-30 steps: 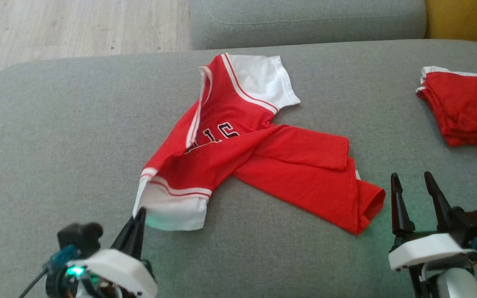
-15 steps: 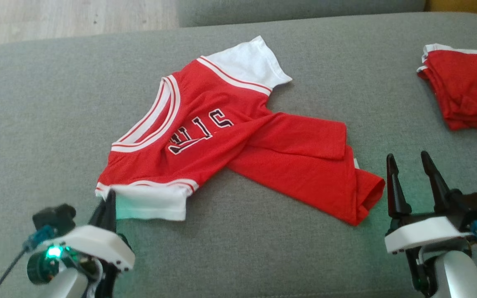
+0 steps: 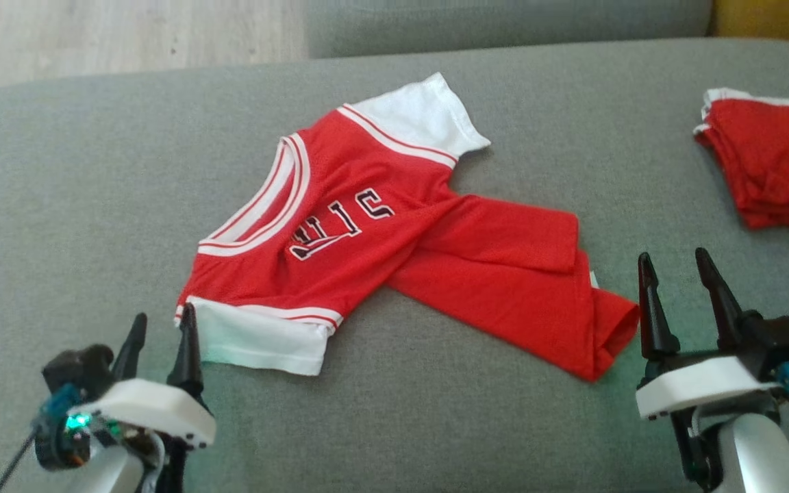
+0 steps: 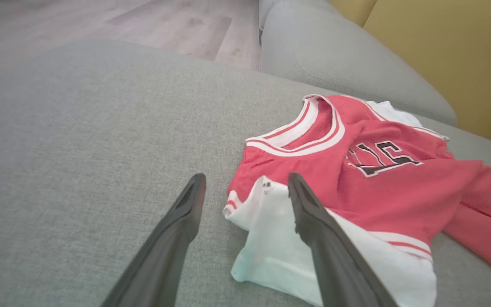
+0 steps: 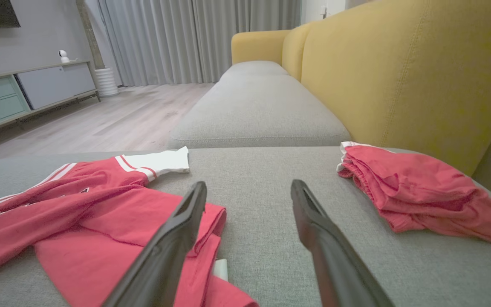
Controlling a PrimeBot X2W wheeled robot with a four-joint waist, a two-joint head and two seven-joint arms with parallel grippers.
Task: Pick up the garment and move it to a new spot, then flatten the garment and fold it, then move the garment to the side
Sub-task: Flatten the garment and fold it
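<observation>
A: Where is the garment (image 3: 394, 239) found, and why is it laid so?

B: It is spread on the grey seat cushion (image 3: 93, 171), about in the middle, between the two grippers. It is judged that it is placed here for the flattening. The collar and the chest are laid open, but the lower part is folded over itself in a crooked way, so this step is not yet finished.

A: How are the fingers held?

B: The left gripper (image 3: 164, 313) is seen with its fingers apart, and nothing is gripped. The near white sleeve (image 3: 257, 335) lies just beside them, and in the left wrist view it is partly between them. The right gripper (image 3: 672, 255) is also held wide apart and empty, near the hem corner (image 3: 607, 342). Probably it is kept there so that this corner can be taken next.

A: What is not well seen?

B: The lettering (image 3: 340, 229) on the chest is partly covered by a fold, so it cannot be read fully. Whether the sleeve is touched by a left finger cannot be told. A small white piece (image 3: 593, 277) at the hem is too small to be named. The second red pile (image 3: 771, 171) at the far right is cut off by the edge of the head view, and its kind is not clear.
</observation>
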